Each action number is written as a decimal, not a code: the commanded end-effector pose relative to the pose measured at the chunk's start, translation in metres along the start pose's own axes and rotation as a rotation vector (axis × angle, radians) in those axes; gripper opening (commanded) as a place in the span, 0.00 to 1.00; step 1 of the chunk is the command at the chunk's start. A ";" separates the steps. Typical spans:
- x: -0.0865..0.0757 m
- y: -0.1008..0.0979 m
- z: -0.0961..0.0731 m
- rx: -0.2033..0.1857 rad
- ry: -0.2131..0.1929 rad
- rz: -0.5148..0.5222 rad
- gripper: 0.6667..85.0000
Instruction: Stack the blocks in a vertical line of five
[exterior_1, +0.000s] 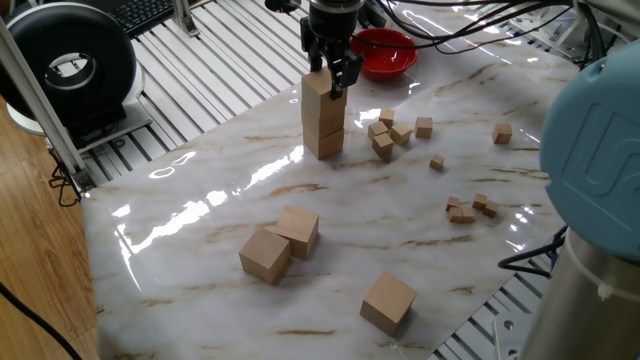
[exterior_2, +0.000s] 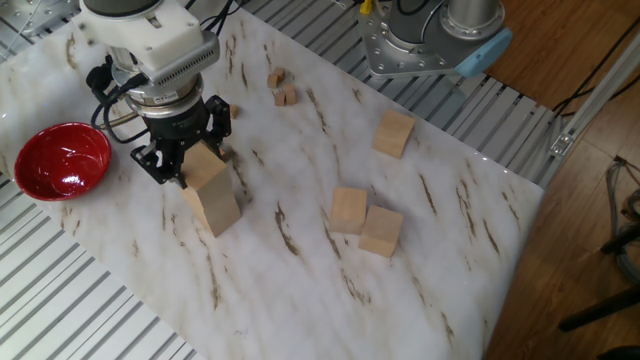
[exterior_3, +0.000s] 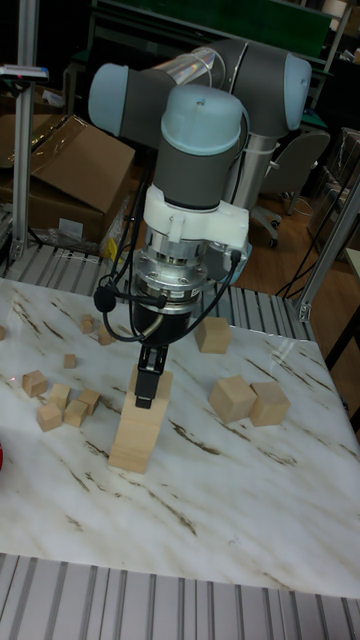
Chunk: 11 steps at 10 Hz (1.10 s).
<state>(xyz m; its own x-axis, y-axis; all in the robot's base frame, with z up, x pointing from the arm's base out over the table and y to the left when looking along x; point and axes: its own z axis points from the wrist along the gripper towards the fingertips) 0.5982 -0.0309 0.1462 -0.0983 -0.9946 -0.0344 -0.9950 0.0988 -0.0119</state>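
Three large tan blocks form a stack at the far side of the marble table, also visible in the other fixed view and in the tall view. My gripper points straight down over it, its fingers closed on the sides of the top block; it appears as well in the other fixed view and the tall view. Three more blocks lie loose: two touching each other and one alone near the front edge.
A red bowl sits just behind the stack. Tiny wooden cubes are scattered right of it and farther right. The robot's base stands at the table's side. Metal slats border the marble top.
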 end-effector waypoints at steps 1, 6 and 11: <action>-0.001 -0.001 -0.001 0.004 -0.009 -0.018 0.94; -0.007 -0.001 0.004 -0.020 -0.041 -0.015 1.00; -0.010 0.008 -0.001 -0.053 -0.020 0.029 1.00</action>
<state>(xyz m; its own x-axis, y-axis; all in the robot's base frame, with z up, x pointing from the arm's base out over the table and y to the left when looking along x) 0.5964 -0.0262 0.1425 -0.0908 -0.9944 -0.0536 -0.9958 0.0900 0.0177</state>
